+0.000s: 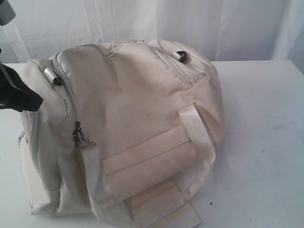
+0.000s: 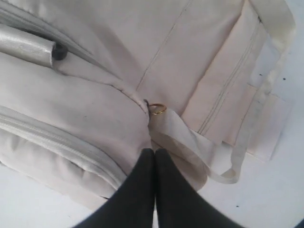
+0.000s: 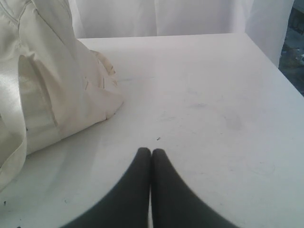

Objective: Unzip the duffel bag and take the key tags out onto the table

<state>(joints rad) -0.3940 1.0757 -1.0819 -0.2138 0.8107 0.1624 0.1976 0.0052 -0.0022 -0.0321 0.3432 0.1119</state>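
The cream-white duffel bag (image 1: 133, 114) lies zipped up on the white table (image 1: 266, 142). Its grey zipper pulls (image 1: 77, 133) hang at the bag's left end, beside a small gold ring (image 2: 158, 109). My left gripper (image 2: 154, 151) is shut and empty, hovering over the bag's fabric just short of that ring; in the exterior view the left gripper (image 1: 34, 99) shows as a black shape at the bag's left end. My right gripper (image 3: 151, 151) is shut with nothing in it, over bare table (image 3: 213, 109) beside the duffel bag (image 3: 42, 80). The key tags are hidden.
A small silver-grey strap tab sits at each end of the bag. A webbing strap (image 2: 223, 175) loops off the bag onto the table. The front zip pocket (image 1: 149, 164) faces the exterior camera. White curtains hang behind the table's far edge (image 3: 166, 35).
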